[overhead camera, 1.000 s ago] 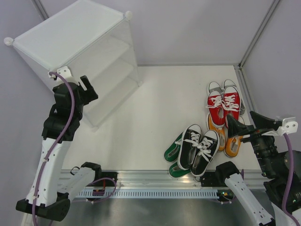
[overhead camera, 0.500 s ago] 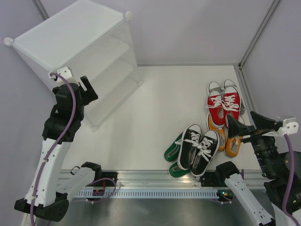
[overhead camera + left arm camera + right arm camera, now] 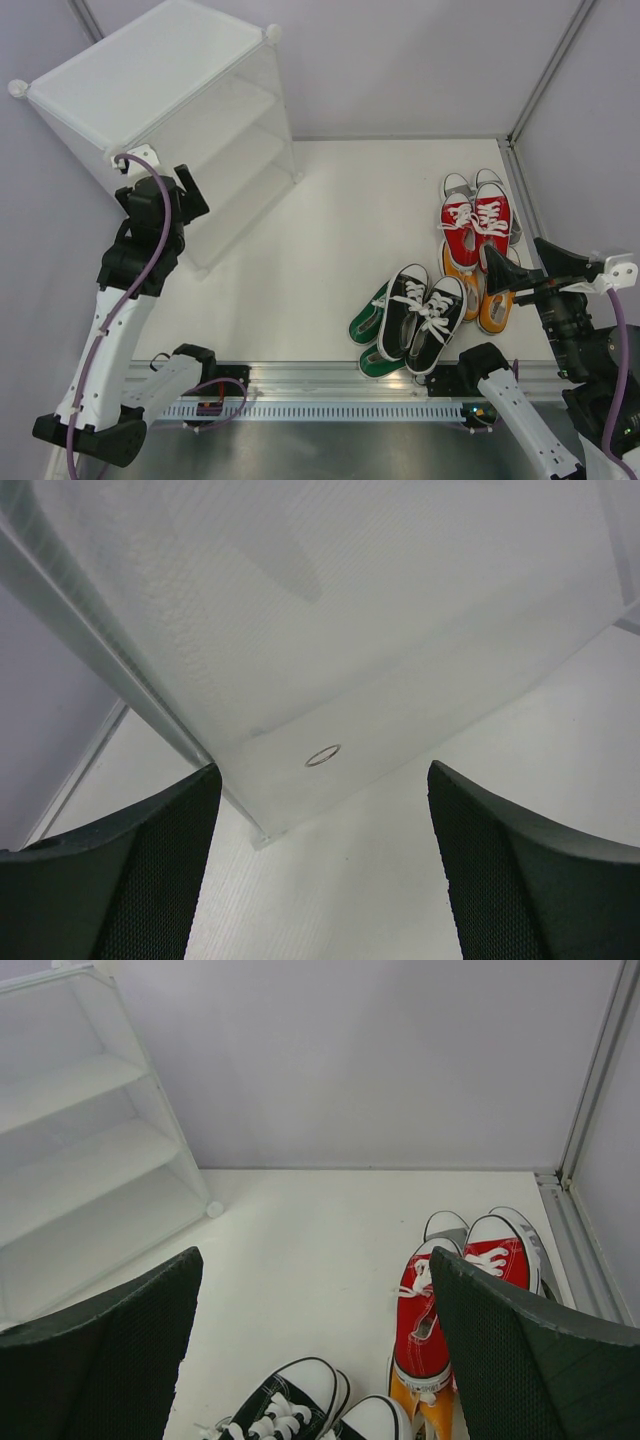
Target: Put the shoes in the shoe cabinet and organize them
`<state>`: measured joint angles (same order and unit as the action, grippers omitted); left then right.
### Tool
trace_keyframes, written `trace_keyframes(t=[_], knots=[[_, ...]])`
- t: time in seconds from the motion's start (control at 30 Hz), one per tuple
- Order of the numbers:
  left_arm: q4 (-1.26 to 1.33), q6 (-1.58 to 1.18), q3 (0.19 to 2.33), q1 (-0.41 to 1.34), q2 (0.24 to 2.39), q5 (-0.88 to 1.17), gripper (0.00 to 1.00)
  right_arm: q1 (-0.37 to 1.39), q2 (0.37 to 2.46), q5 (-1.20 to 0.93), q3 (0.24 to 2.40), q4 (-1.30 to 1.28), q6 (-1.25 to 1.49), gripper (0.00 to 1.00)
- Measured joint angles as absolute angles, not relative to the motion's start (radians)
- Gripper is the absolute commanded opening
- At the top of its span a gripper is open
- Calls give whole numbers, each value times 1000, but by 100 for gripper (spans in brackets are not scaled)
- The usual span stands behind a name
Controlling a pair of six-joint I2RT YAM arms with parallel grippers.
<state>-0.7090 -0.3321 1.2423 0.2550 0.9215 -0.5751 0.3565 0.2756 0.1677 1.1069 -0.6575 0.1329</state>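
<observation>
Shoes: all five pairs lie on the white table (image 3: 330, 210), right half, well apart from the cabinet.
- Red canvas lace-up sneakers with white laces (image 3: 477, 228): side by side, toes pointing to the far side. They also show in the right wrist view, right of centre.
- Grey canvas sneakers (image 3: 472, 183): only the toe caps and a strip along the right edge show, just beyond and under the red pair.
- Orange canvas sneakers (image 3: 497, 310): on the near side of the red pair and partly hidden by it.
- Black canvas sneakers with white laces (image 3: 422, 315): left of the orange pair, angled, lying over part of the green pair.
- Green canvas sneakers (image 3: 364, 322): they show past the left and near edges of the black pair.

Boxy white translucent plastic shoe cabinet (image 3: 150, 70): stands at the far left corner of the table, with its shelf tiers facing the middle of the table. Round connectors sit at its top corners.

Left gripper (image 3: 186, 190): raised, just beside the near front corner of the cabinet. In the left wrist view its dark fingers (image 3: 150, 860) stand wide apart with nothing between them, and a cabinet panel fills the view beyond.

Right gripper (image 3: 523, 262): above the near right of the table, raised well above the shoes. Its jaws are spread wide and hold nothing. It touches no shoe.
</observation>
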Motion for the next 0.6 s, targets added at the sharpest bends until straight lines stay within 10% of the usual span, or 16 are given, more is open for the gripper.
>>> trace_keyframes(t=[0.6], knots=[[-709,-332,1242,255,921,-596,87,356,274,180,1102,-657,133,98]])
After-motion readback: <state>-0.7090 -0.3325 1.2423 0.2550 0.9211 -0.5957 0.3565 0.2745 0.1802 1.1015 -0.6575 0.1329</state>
